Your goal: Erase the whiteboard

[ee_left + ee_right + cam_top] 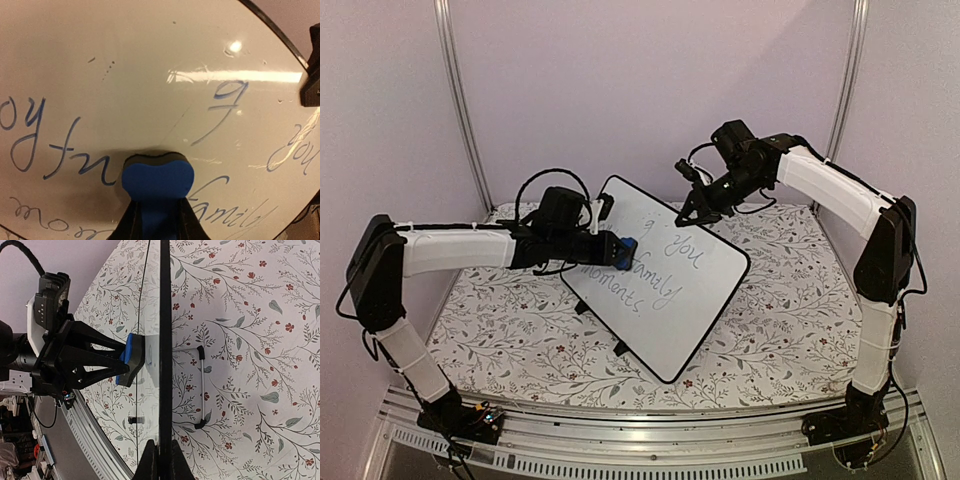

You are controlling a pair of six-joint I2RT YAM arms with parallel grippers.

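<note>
Whiteboard [705, 300] stands tilted at the centre of the floral desk [520, 330], handwriting [655, 283] on its face. Right tool [688, 212] clamped on the board's upper frame edge. Left tool [618, 250] clamped on a blue eraser [627, 250], which is pressed against the written face

Txt on whiteboard [692, 308]: "g", "you", "family", "moments"; rest illeg.

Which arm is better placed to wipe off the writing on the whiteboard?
Left. The left gripper holds the blue eraser against the whiteboard, beside the writing. The right gripper is shut on the board's edge, apparently steadying it.
</note>
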